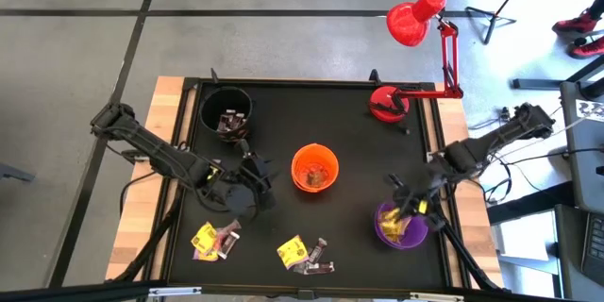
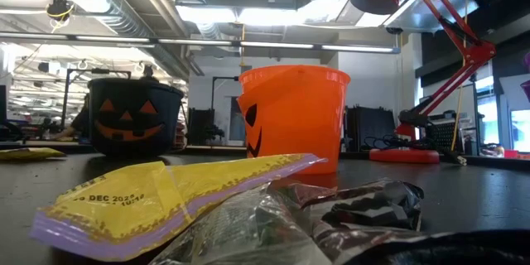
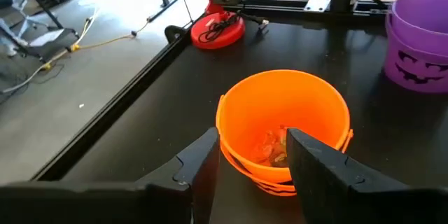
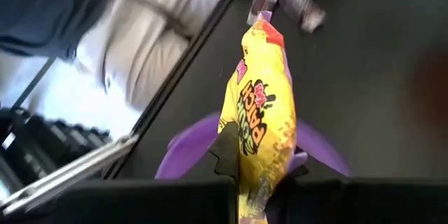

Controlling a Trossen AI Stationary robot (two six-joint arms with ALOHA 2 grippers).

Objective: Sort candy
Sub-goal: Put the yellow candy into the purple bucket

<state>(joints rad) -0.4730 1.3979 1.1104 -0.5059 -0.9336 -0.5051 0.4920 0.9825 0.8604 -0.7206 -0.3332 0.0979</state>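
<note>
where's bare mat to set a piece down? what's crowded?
Free: the stretch between the black cup and the red lamp base, and the mat between the orange cup and the purple cup. Crowded: the near edge, where the candy lies in piles beside the left gripper.

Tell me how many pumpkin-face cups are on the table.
3. The black cup stands at the far left, the orange cup in the middle, and the purple cup at the near right, under the right gripper.
</note>
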